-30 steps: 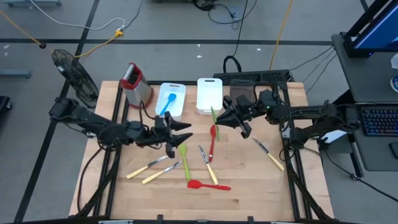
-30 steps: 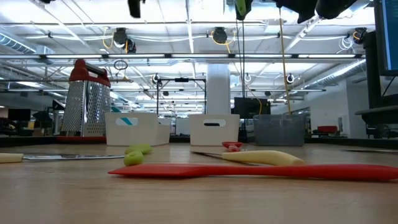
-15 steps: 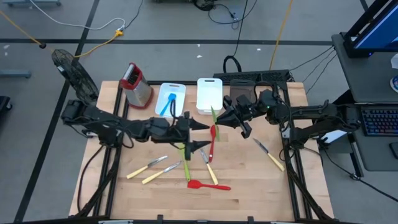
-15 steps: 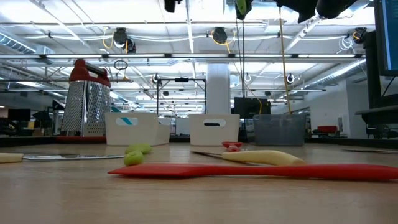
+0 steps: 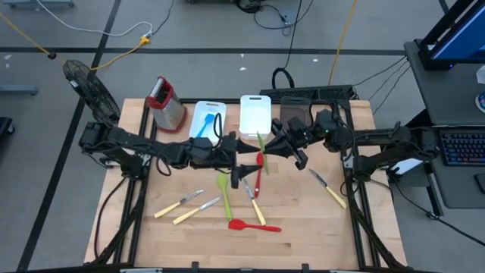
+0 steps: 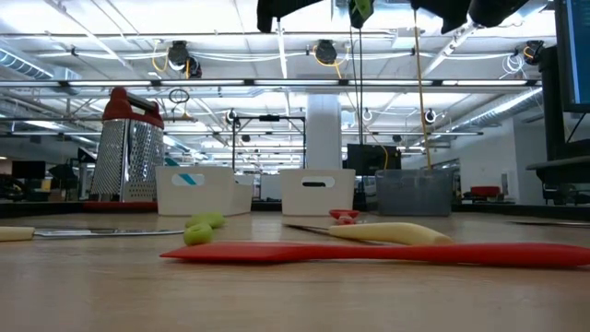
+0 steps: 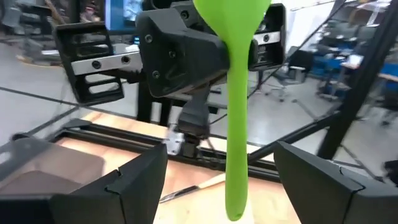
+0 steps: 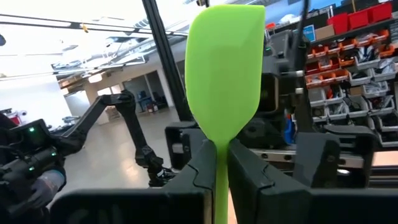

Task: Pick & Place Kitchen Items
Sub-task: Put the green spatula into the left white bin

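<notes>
My right gripper (image 5: 277, 144) is shut on a green spatula (image 5: 261, 142), held high above the table's middle; the spatula also shows at the top of the low view (image 6: 358, 11). My left gripper (image 5: 246, 168) is open. In the left wrist view its two fingers (image 7: 221, 152) stand on either side of the spatula's handle (image 7: 236, 155) without touching it. Flat on the table lie a red spoon (image 5: 259, 171), a green spoon (image 5: 224, 194), a red spatula (image 5: 254, 225) and several yellow-handled knives (image 5: 180, 203). A blue utensil (image 5: 204, 126) lies in a white bin. My right gripper pinches the green spatula's neck (image 8: 221, 155), just below the blade, between its two fingers. It comes at it from the table's right. The blade (image 8: 225, 68) sticks out past the fingertips. The spatula is lifted clear of the table.
A red-topped box grater (image 5: 167, 102) stands at the far left. Two white bins (image 5: 217, 136) (image 5: 255, 115) and a dark grey bin (image 5: 294, 110) line the far edge. Another knife (image 5: 327, 189) lies near the right edge. Bare wood shows along the near edge.
My left gripper has gone toward the table's right edge, from above the green spoon up to the green spatula that my right gripper holds. It has stayed open.
</notes>
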